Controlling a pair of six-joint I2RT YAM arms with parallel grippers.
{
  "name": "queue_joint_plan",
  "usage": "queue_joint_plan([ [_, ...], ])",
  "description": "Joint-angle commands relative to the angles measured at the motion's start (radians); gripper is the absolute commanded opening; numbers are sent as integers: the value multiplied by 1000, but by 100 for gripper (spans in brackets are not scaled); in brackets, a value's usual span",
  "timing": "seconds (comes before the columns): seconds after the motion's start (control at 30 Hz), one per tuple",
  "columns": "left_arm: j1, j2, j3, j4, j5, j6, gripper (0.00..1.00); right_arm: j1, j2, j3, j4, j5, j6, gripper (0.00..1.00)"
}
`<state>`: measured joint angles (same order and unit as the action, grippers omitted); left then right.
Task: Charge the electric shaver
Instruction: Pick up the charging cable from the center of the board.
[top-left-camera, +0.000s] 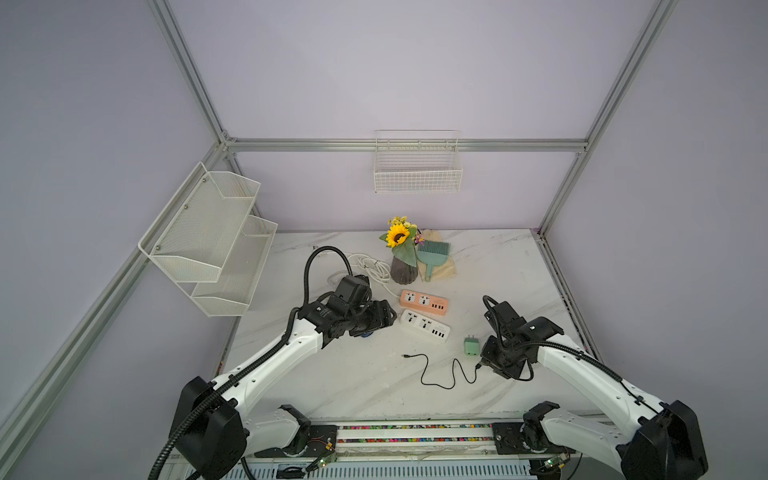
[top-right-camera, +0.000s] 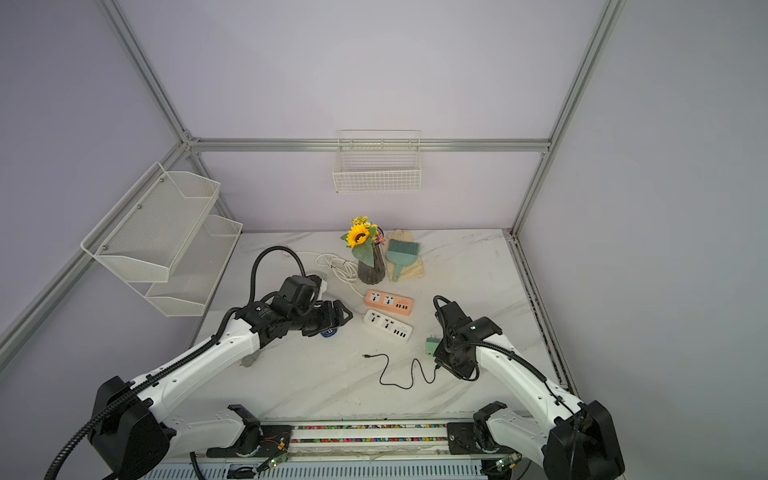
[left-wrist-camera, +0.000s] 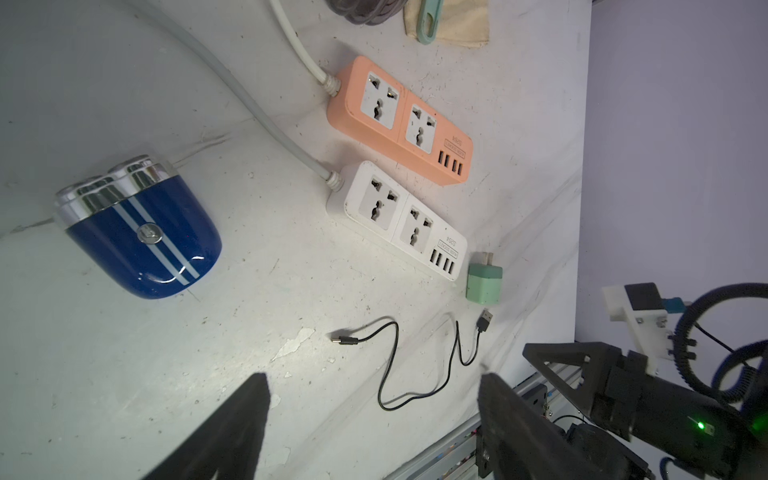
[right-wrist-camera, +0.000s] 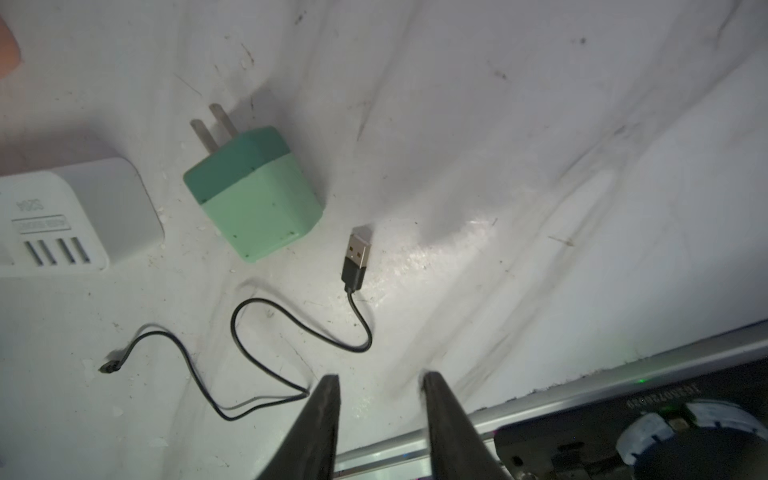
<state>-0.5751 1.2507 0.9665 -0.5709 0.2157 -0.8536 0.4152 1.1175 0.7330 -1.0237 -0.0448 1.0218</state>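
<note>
Clearly, white power strip (left-wrist-camera: 397, 220) read "S204" beside its USB slots; left fingers (left-wrist-camera: 245, 419) and right fingers (right-wrist-camera: 322, 419) were spread, empty.

Shaver (left-wrist-camera: 139, 226) left of near power strip (top-left-camera: 424, 326), far power strip (top-left-camera: 424, 301) behind, adapter (top-left-camera: 471, 346) right, cable (right-wrist-camera: 354, 270) in front.

- The electric shaver (left-wrist-camera: 141, 237): small, rounded, glossy dark blue, with two pale stripes and a round button down its face.
- Chrome head at one end.
- Lies flat on the white table (left-wrist-camera: 124, 374).
</note>
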Motion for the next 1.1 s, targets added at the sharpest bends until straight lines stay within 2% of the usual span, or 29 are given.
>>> queue_joint_plan([
  [0.0, -8, -6, -1, 46, 29, -1, 80, -32, 30, -24, 128, -23, 9, 36],
  [0.23, -9, -10, -14, 64, 50, -10, 80, -190, 90, -97, 260, -194, -107, 36],
  [0.6, -12, 3, -11, 74, 54, -21, 79, -204, 160, -115, 278, -241, -129, 36],
  [1.0, -17, 10, -4, 77, 60, -24, 79, -222, 248, -84, 300, -201, -197, 20],
  [1.07, -19, 11, -3, 80, 60, -22, 79, -221, 248, -85, 307, -199, -191, 10],
])
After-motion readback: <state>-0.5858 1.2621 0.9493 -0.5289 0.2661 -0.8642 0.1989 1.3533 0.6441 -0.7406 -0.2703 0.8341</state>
